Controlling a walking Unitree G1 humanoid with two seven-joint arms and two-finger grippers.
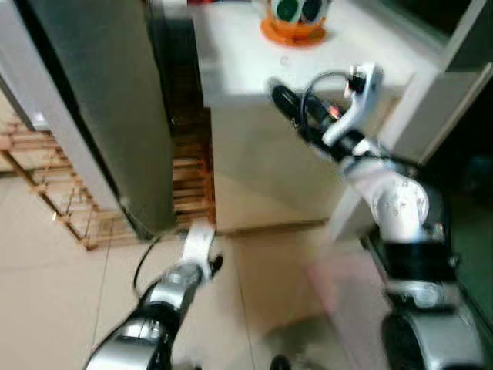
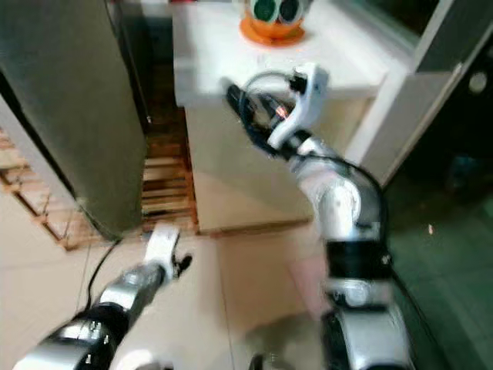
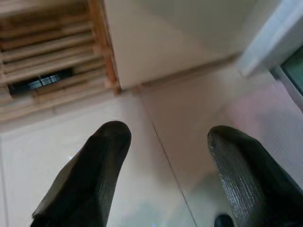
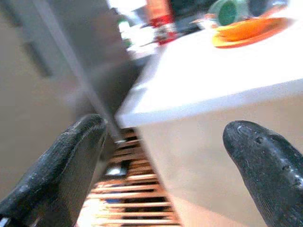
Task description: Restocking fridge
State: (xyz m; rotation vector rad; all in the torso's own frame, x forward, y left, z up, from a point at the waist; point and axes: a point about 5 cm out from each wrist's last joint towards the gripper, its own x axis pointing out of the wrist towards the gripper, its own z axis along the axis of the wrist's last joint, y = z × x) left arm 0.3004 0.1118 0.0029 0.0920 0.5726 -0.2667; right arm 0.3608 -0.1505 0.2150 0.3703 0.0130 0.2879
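Observation:
The tall grey fridge (image 1: 100, 108) stands at the left, its side facing me. Beside it is a white counter (image 1: 239, 65) with an orange plate (image 1: 296, 29) at the back that carries round green and white items. My right gripper (image 4: 165, 127) is raised in front of the counter's front edge, open and holding nothing, its black fingers (image 1: 283, 99) pointing toward the gap between counter and fridge. A red container (image 4: 161, 16) shows blurred at the counter's far end. My left gripper (image 3: 165, 135) hangs low over the tiled floor, open and holding nothing.
A slatted wooden rack (image 1: 46, 193) lies on the floor left of and behind the fridge, and wooden slats (image 1: 191, 181) fill the gap between fridge and counter. A white frame (image 1: 431, 92) and a dark opening lie to the right. Beige tiled floor (image 1: 262, 277) lies below.

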